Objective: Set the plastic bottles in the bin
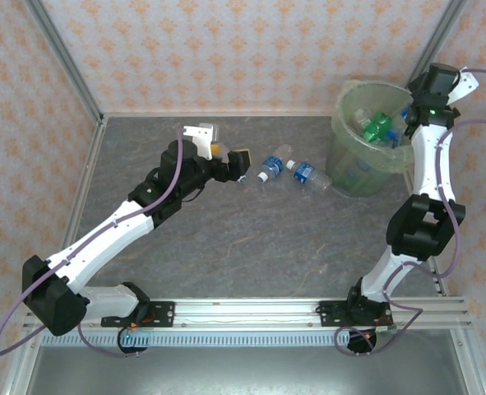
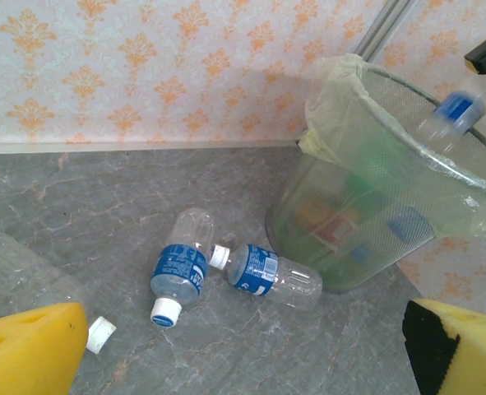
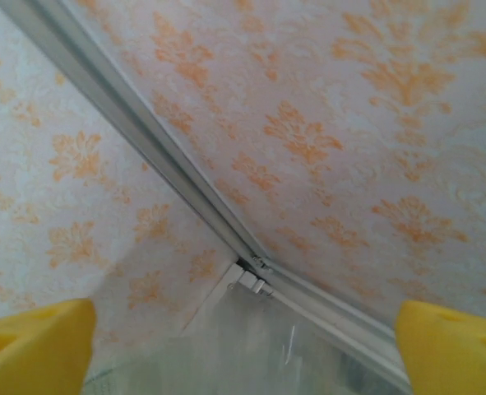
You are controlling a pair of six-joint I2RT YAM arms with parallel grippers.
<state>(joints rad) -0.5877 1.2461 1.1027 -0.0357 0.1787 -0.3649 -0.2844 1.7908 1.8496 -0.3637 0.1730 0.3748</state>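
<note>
Two bottles (image 2: 179,267) beside bin (image 2: 366,140) — papered walls (image 2: 144,66), grey tabletop (image 2: 103,206)

Grey table (image 1: 243,247) bears bin (image 1: 354,173), bottles (image 1: 308,174) (lying flat).

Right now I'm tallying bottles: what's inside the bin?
Inside the bin, a green bottle shows on top, and a blue-labelled bottle pokes above the rim. Deeper contents are blurred by the wall.

Clear bottle (image 2: 16,276) half out of frame; bin (image 2: 374,189) contents blurry through its wall.
</note>
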